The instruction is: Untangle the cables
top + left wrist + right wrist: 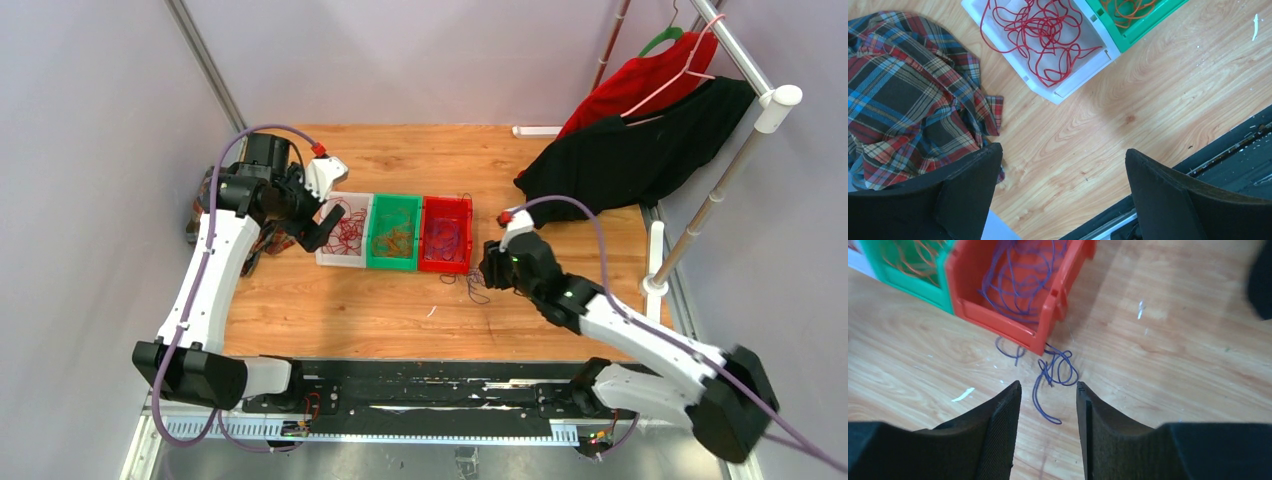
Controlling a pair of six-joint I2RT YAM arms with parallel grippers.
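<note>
Smooth plastic red bin (998, 322), wooden table (1173, 355)

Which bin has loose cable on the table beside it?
The red bin, rightmost of the row: purple cable lies on the table by its near corner; none by the others.

Top external: high above near edge of table (350, 310), looks down over whole top; far. Left wrist: close, looks down past left gripper (1063, 167) at white bin (1087, 72) corner, plaid cloth (908, 95). Right wrist: close, low, looks past right gripper (1048, 392) at red bin (998, 322) front. Wrist views share green bin (1143, 32); top view covers all three bins.
</note>
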